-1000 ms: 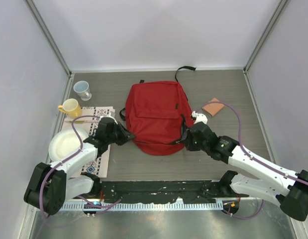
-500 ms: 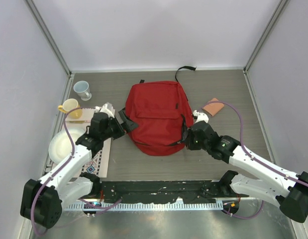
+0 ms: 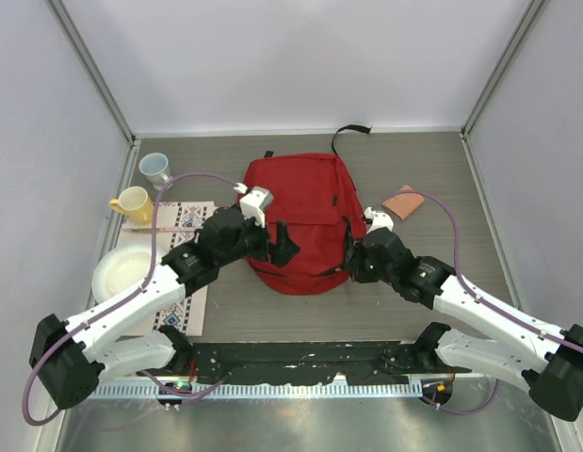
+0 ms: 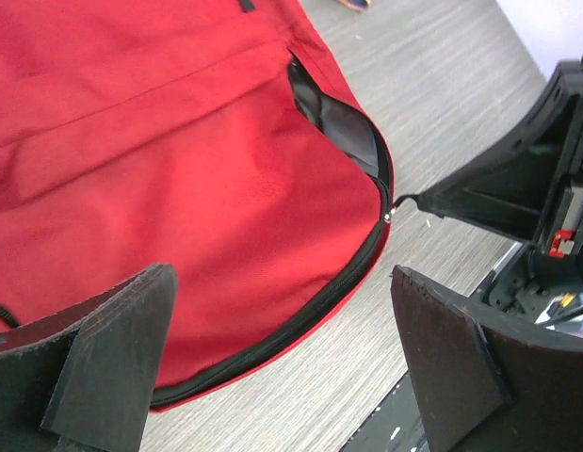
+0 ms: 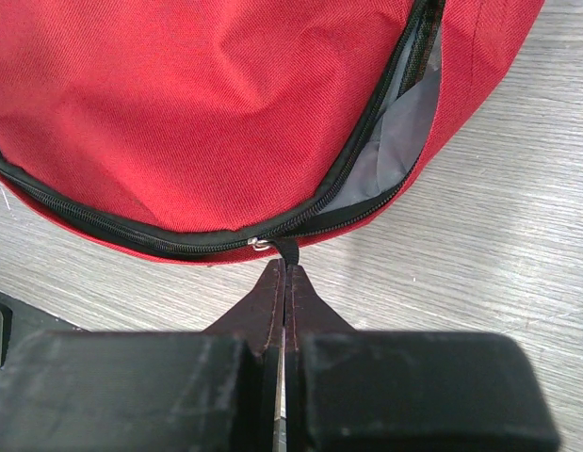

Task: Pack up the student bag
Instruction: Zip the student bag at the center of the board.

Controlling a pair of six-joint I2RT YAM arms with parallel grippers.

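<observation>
**Desk:** Item one, the bag. What do you have?

**Operator:** I log one student bag (image 3: 296, 212), red fabric, lying flat and front up on the table (image 3: 442, 169), between my two arms. Black zip trim runs round its curved near end. A seam crosses the front pocket. Its black top loop (image 3: 350, 132) points to the far wall. The zip is parted at the bag's right corner, and grey lining (image 5: 390, 132) shows in the gap.

**Desk:** Claws?

**Operator:** Right gripper (image 5: 283, 268): at the bag's near right edge, fingers pressed fully together on the black zip pull (image 5: 287, 250). Left gripper (image 3: 275, 247): over the bag's near left part, fingers spread wide, nothing between them. I cannot tell whether it touches the fabric.

**Desk:** Other stock?

**Operator:** Left of the bag: one pale blue mug (image 3: 156, 169), one yellow mug (image 3: 133, 203), one white plate (image 3: 117, 275) and one patterned mat (image 3: 183, 282). The yellow mug sits at the mat's far end and the plate overlaps its left edge. Right of the bag, near its upper corner: one flat orange piece (image 3: 404, 201), which I cannot identify.
</observation>
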